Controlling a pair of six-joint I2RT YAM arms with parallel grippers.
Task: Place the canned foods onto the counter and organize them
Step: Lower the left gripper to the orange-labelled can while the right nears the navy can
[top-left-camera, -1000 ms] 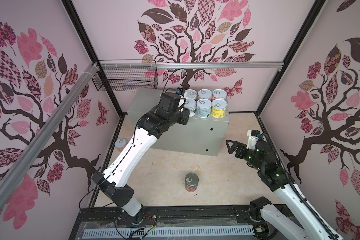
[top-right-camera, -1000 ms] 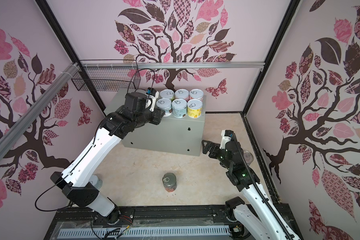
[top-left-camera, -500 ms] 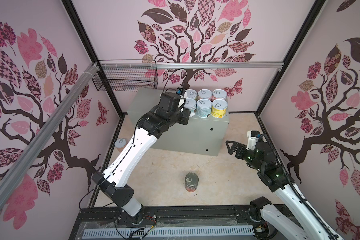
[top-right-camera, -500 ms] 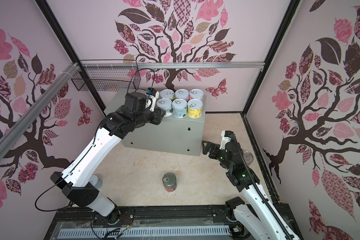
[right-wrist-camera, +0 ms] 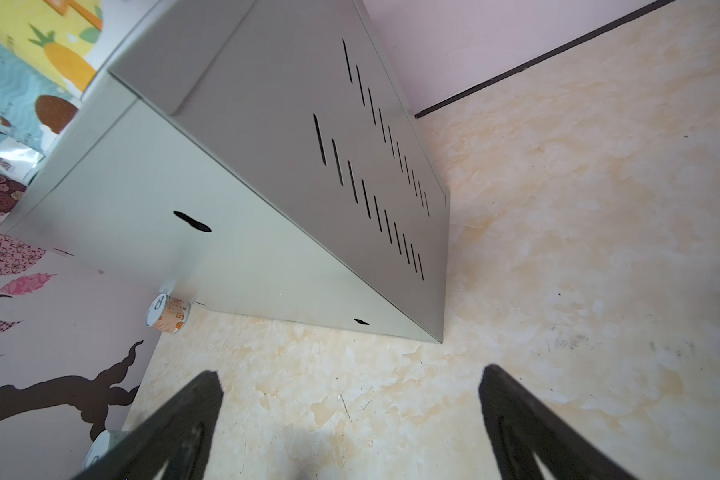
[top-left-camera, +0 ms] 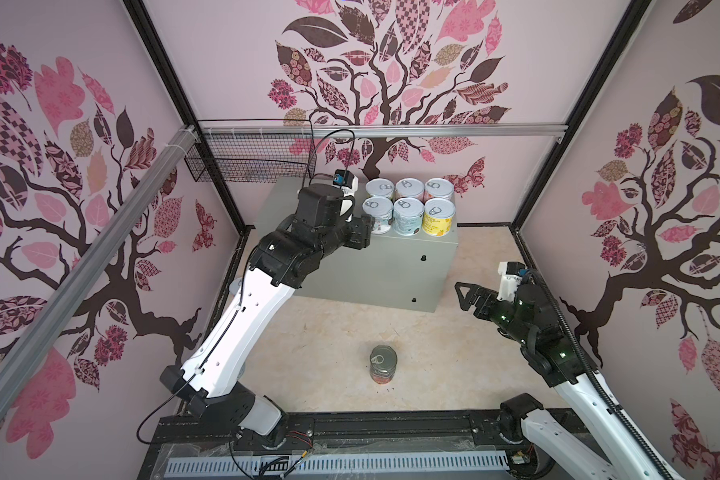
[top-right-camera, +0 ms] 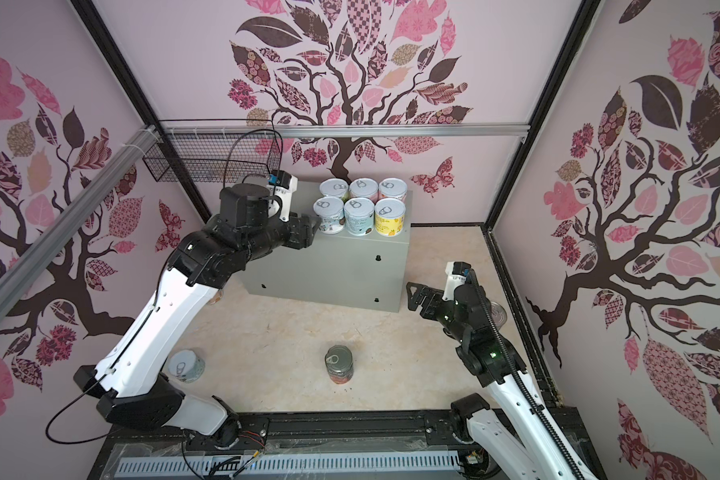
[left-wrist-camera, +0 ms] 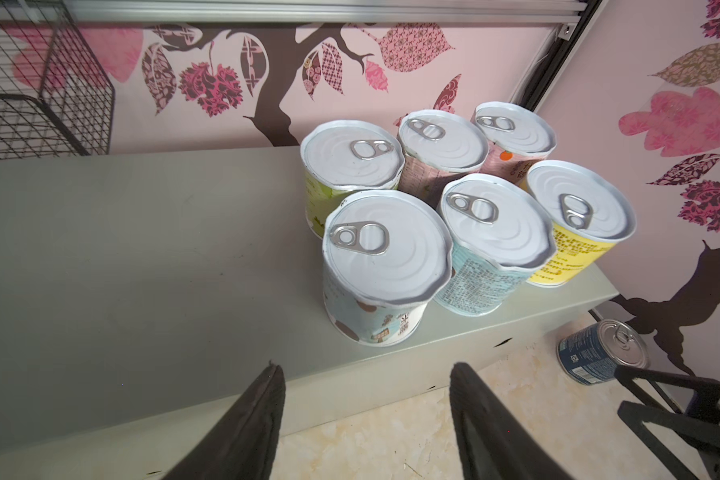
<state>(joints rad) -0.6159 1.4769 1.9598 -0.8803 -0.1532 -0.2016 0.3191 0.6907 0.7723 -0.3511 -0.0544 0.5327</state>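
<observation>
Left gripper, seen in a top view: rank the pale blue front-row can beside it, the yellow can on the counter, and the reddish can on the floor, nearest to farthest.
From the left gripper:
1. Pale blue can, front row's left end on the counter, right beside the gripper.
2. Yellow can, front row's right end.
3. Reddish can, alone on the floor near the front, clearly farthest.

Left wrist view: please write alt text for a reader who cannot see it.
Six short pull-tab cans stand upright in two rows of three at one end of the grey counter. The left gripper is before them with jaws apart, holding nothing. A dark blue can stands on the floor beyond.
</observation>
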